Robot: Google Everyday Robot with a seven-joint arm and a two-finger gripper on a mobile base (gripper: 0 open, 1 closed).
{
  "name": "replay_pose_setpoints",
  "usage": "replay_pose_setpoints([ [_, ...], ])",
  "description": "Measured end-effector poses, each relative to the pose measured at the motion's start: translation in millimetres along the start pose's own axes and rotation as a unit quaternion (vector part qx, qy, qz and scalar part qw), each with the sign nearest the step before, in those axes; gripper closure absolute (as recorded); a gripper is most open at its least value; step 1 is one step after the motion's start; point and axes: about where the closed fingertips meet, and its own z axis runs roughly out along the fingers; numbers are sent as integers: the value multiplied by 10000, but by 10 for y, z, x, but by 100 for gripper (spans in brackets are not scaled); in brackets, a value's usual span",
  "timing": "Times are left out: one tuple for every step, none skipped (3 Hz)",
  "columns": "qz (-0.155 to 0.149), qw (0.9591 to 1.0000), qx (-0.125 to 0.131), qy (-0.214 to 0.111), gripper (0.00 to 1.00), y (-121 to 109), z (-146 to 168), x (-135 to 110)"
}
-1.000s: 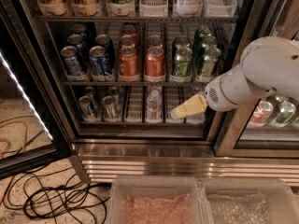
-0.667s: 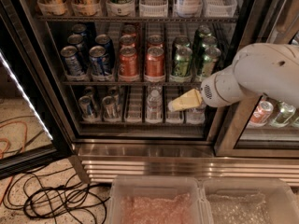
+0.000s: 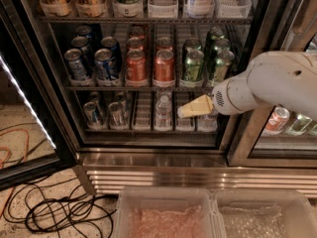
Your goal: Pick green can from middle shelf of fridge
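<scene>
The tool (image 3: pixel 182 111), whose open or closed state cannot be told, hangs inside the fridge (image 3: pixel 163 175) before the water bottles (image 3: pixel 163 111). The green can (image 3: pixel 193 66) stands above it on the middle shelf (image 3: pixel 143 88), beside orange cans (image 3: pixel 164 66).

The scene is dimly lit. The fridge (image 3: pixel 249 58) interior is left dark, but cans on the middle shelf (image 3: pixel 143 88) are plainly visible in their colours. A light strip (image 3: pixel 27 103) on the open door at left is blown out to white. Glare is reflected from the steel base (image 3: pixel 163 175). The gripper (image 3: pixel 195 106), just below the green can (image 3: pixel 193 66), is lit pale against shadow.
</scene>
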Motion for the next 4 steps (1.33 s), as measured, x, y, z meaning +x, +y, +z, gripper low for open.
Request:
replay_pose_setpoints([
  [-132,9994,7,-305,0,36,118,-111],
  [-203,9968,185,-749,17,7,206,-360],
  [-224,9936,269,-1078,27,7,227,-556],
  [-230,9905,316,-1316,33,17,243,-701],
])
